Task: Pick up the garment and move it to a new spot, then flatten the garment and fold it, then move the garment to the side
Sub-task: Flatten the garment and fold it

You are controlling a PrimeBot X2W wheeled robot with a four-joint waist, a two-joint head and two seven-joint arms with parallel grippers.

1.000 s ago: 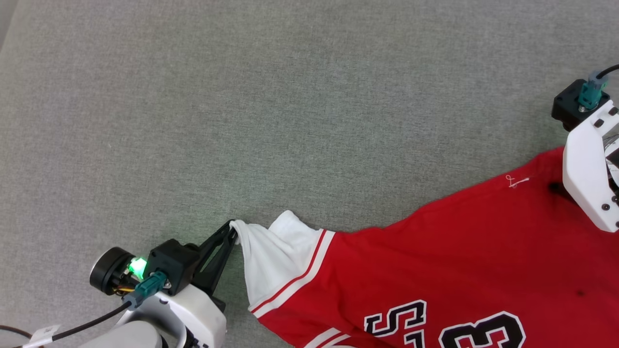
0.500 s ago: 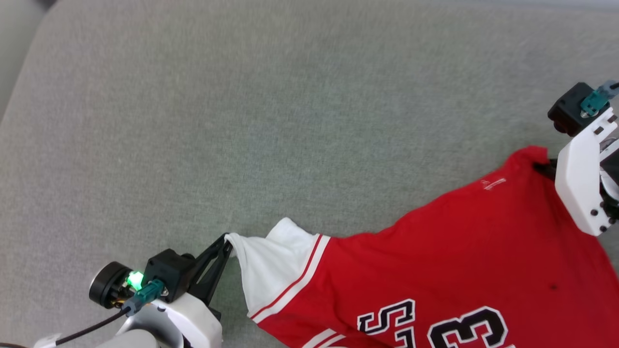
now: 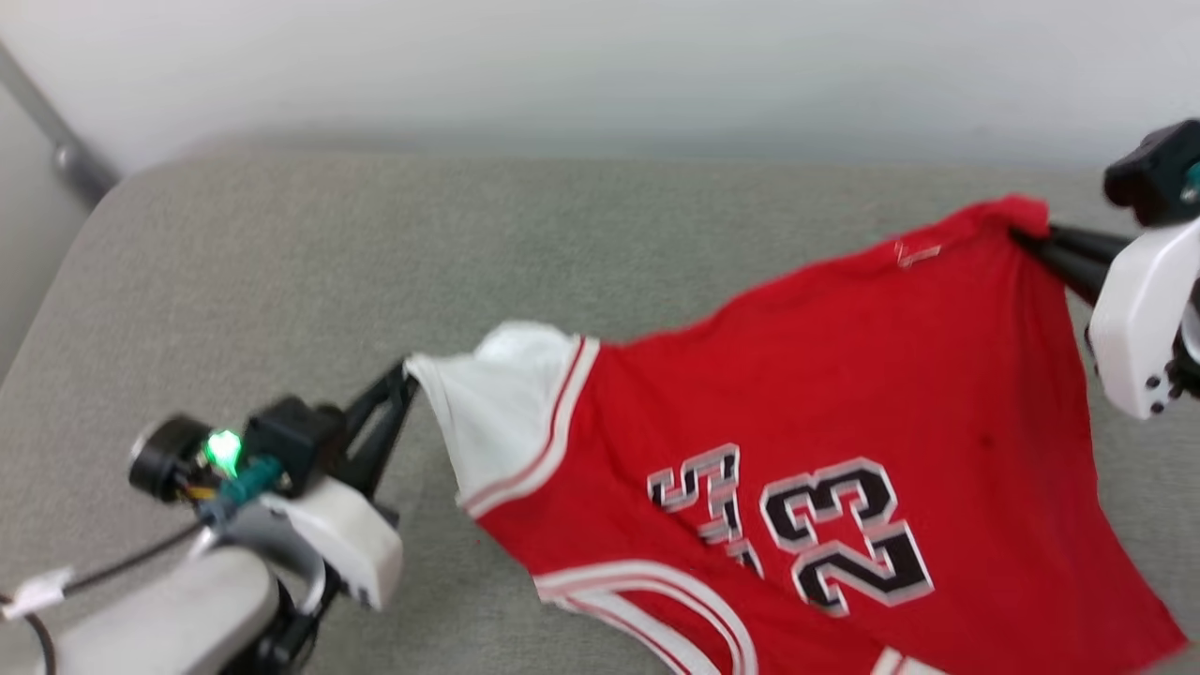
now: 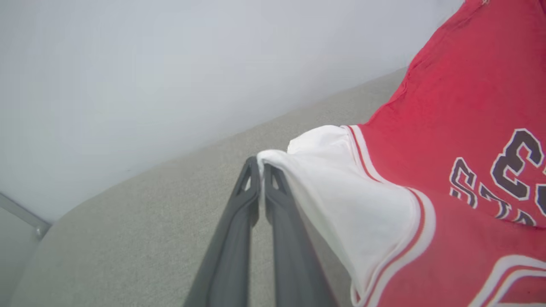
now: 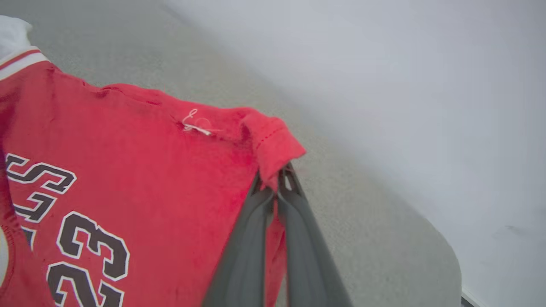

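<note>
The left gripper pinches the garment by its white sleeve. The right gripper pinches a red corner. Its lower part is cut off.

we read "23" | black white-outlined numerals on the red garment | lettering above: we can't make out

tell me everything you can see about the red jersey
The garment is a red jersey T-shirt of soft-looking cloth, with a white short sleeve trimmed in thin red stripes and black, white-outlined numerals 23. It is stretched between the left gripper, shut on the sleeve's edge, and the right gripper, shut on a red hem corner, above the grey cushioned surface. Whether its lower part rests there is unclear.
</note>
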